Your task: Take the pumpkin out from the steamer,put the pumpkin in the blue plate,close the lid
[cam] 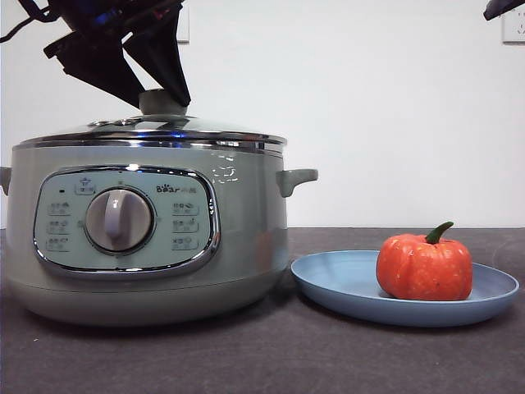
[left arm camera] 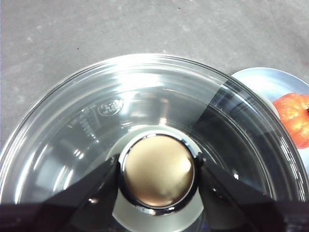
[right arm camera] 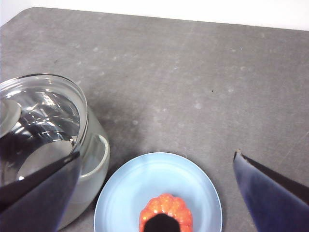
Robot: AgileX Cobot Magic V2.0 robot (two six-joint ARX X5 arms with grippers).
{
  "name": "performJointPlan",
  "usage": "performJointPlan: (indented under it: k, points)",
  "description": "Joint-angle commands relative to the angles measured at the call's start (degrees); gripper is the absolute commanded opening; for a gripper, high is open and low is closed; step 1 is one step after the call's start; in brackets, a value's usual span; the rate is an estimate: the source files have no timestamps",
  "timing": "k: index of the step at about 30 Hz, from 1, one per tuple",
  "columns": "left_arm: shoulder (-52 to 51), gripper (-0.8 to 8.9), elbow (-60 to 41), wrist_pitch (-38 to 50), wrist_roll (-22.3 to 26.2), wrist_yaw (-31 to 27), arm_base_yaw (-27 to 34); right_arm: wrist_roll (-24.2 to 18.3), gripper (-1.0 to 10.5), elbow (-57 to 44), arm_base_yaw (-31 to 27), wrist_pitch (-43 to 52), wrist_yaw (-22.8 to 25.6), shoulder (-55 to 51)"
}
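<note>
The pumpkin (cam: 424,268) (right arm camera: 165,212) sits upright on the right half of the blue plate (cam: 344,279) (right arm camera: 145,183), just right of the steamer (cam: 246,238). On the steamer's chrome rim rests the glass lid (cam: 164,127) (left arm camera: 87,135). My left gripper (left arm camera: 158,176) (cam: 162,92) comes down from above, its jaws pressed against both sides of the lid's knob (left arm camera: 158,169). High above the plate hangs my right gripper (right arm camera: 157,153), open and holding nothing; in the front view it is only a black tip (cam: 502,8) at the top right corner.
The steamer has side handles (cam: 295,178) (right arm camera: 99,154), one pointing toward the plate. Dark grey tabletop (right arm camera: 193,87) stretches behind and to the right of the plate. A white wall stands at the back.
</note>
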Motion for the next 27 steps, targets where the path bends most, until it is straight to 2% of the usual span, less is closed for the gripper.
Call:
performJointPlan:
  k: [1, 27]
  points:
    - [0.00, -0.09, -0.48, -0.09, -0.39, -0.11, -0.28, 0.74, 5.6, -0.52, 0.04, 0.39, 0.15, -0.13]
    - [0.00, -0.09, -0.48, -3.32, 5.29, -3.43, -0.28, 1.14, 5.6, -0.52, 0.04, 0.35, 0.15, -0.13]
